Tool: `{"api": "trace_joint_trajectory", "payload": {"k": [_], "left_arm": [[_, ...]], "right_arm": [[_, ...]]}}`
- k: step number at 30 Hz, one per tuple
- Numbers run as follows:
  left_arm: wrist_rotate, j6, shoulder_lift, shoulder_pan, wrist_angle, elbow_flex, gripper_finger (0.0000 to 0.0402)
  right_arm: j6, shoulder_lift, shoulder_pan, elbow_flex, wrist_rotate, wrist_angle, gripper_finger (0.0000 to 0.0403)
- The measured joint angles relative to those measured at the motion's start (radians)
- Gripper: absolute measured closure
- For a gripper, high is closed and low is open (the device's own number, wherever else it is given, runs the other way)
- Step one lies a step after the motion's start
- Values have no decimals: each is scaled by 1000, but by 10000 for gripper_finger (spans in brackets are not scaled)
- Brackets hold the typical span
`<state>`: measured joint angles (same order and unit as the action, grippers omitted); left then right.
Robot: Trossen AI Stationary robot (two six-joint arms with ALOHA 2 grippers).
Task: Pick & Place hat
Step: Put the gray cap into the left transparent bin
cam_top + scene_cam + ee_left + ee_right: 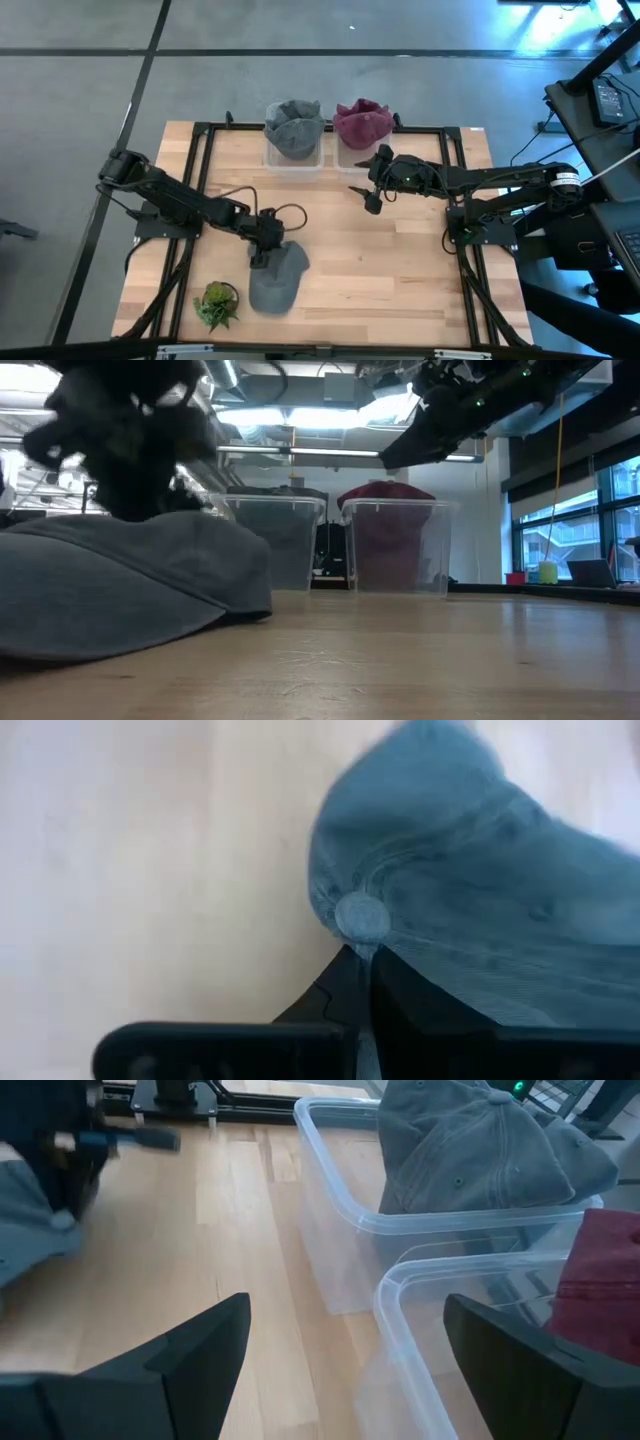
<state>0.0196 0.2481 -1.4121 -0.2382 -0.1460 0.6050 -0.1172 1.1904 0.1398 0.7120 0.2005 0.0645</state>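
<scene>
A blue-grey cap (278, 278) lies on the wooden table near its near edge, resting on its brim and rim (130, 595). My left gripper (264, 243) stands over the cap's crown, shut on it close to the top button (360, 916). My right gripper (372, 196) hovers open above the table's middle, in front of two clear bins, touching nothing. Its fingers (170, 1360) are spread wide in the right wrist view. My left gripper pinches the cap's crown cloth (372, 952) right beside the top button between its two shut fingers (335, 990), coming from above and pointing down. A sliver of cloth shows between the fingers. The cap still lies on the table (300, 650).
Two clear bins stand at the far edge: the left bin (293, 160) holds a grey hat (470, 1150), the right bin (360, 158) a maroon hat (385, 495). A small green plant (217, 304) sits near the near-left corner. Bare wood lies between the cap and bins.
</scene>
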Motion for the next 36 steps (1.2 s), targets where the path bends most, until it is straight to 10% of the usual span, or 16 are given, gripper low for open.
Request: {"api": "trace_joint_trajectory", "payload": {"k": [15, 36], "left_arm": [[94, -327, 337, 124, -206, 308, 396], [74, -1119, 354, 498, -270, 566, 396]], "right_arm": [[-22, 0, 0, 0, 5, -23, 70], [-23, 0, 0, 0, 18, -33, 70]]}}
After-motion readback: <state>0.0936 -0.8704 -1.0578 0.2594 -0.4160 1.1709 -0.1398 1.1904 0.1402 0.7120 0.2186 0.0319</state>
